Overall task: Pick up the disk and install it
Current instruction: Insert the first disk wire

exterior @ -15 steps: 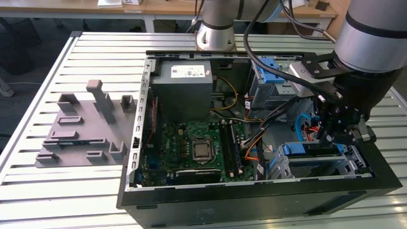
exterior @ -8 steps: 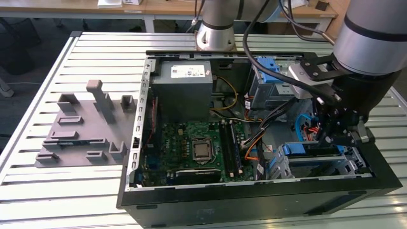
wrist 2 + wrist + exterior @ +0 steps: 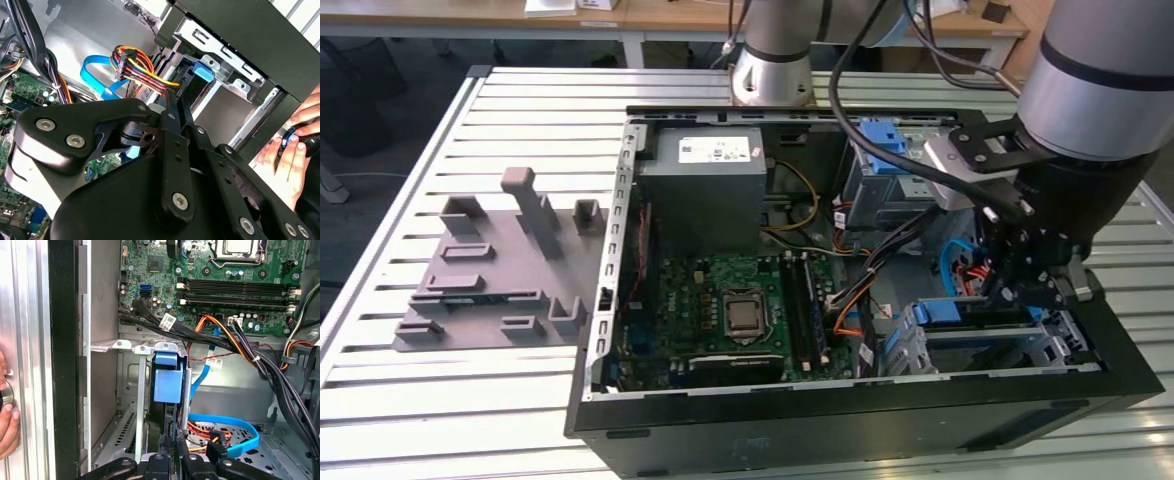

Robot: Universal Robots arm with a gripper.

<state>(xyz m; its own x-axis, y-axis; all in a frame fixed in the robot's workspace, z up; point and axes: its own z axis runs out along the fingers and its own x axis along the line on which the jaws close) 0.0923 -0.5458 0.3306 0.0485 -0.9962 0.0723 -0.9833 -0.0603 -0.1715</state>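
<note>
Black gripper linkages lie closest to the lens in both wrist views. Its fingers are drawn narrowly together on either side of a thin upright plate, the disk, and so grasp it by its edge.

Remaining items, by descending size:

- Slatted metal table: carries everything else in the exterior view.
- Computer case: black, lying on its side with the side panel off, near the middle of the table.
- Robot arm: grey, reaching down into the case at the exterior view's right.
- Power supply: grey box with a white sticker, at the far end of the case interior.
- Motherboard: green, on the case floor just beside the power supply.
- Grey fixture: moulded plate with upright posts, on the table at the exterior view's left, apart from the case.
- Drive cage: grey sheet metal, in the case corner beneath the gripper.
- The disk: standing on edge, its blue plastic end piece showing inside the drive cage, directly beyond the fingertips.
- Blue flat cable: looped on the case floor beside the cage, next to orange and red wires.
- Person's hand: outside the case wall, fingers resting on a small round object.
</note>
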